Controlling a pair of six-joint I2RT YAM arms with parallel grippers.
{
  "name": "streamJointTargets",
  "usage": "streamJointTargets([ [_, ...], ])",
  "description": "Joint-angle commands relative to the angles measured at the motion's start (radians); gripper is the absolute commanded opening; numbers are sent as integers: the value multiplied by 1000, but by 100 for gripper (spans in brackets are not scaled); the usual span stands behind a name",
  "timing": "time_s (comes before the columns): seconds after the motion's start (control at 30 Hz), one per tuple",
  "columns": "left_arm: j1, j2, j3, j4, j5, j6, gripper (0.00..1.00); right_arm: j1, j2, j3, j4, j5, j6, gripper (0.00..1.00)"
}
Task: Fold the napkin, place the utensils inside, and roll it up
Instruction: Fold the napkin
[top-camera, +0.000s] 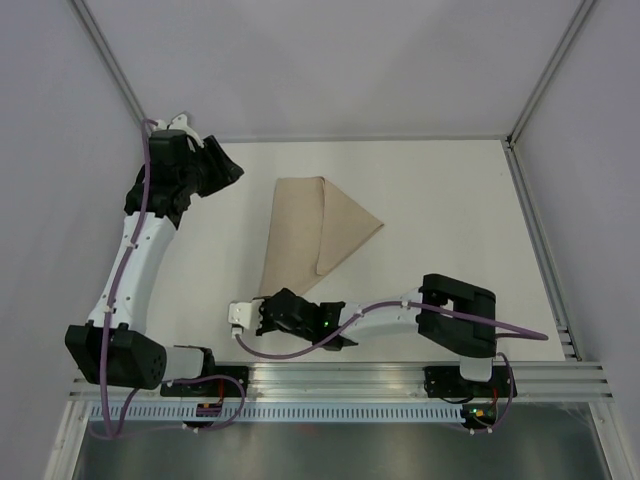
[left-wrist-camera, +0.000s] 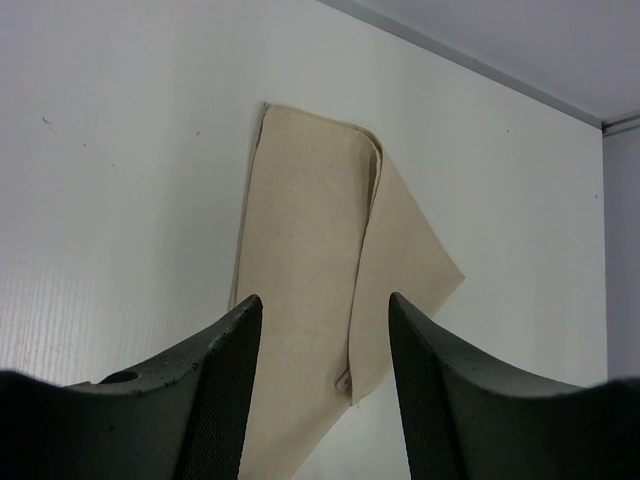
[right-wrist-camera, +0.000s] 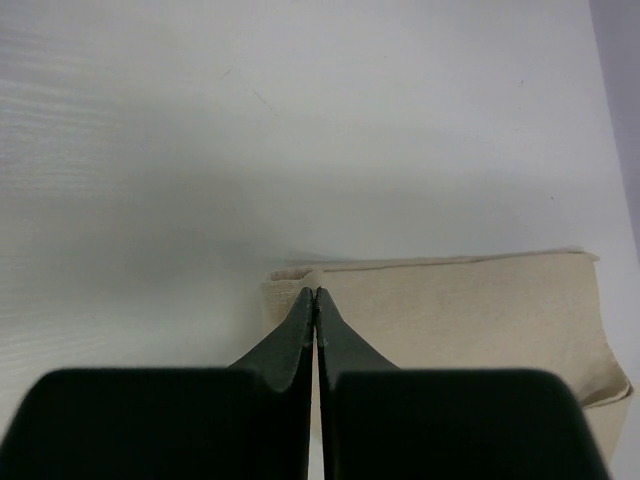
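Observation:
The tan napkin (top-camera: 305, 225) lies folded in the middle of the table, a long strip with a triangular flap to its right. It also shows in the left wrist view (left-wrist-camera: 305, 220) and the right wrist view (right-wrist-camera: 470, 310). My right gripper (top-camera: 258, 308) is at the napkin's near left corner; its jaws are shut on the raised cloth edge (right-wrist-camera: 316, 292). My left gripper (top-camera: 225, 170) is open and empty, raised at the far left, apart from the napkin (left-wrist-camera: 325, 300). No utensils are plainly in view. A small pale piece (left-wrist-camera: 343, 380) peeks from the fold seam; I cannot tell what it is.
The white table (top-camera: 450, 200) is walled by grey panels on the left, back and right. A metal rail (top-camera: 350, 380) carrying both arm bases runs along the near edge. The right arm's purple cable (top-camera: 500, 328) trails over the near right of the table.

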Motion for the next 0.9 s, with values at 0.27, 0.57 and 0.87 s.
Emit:
streamJointTargets([
  [0.27, 6, 38, 16, 50, 66, -5, 58, -187, -176, 11, -119, -21, 95, 0],
  [0.57, 8, 85, 44, 55, 99, -2, 57, -419, -247, -4, -174, -52, 132, 0],
  [0.87, 8, 116, 53, 58, 125, 11, 57, -557, -253, -1, -195, -61, 121, 1],
])
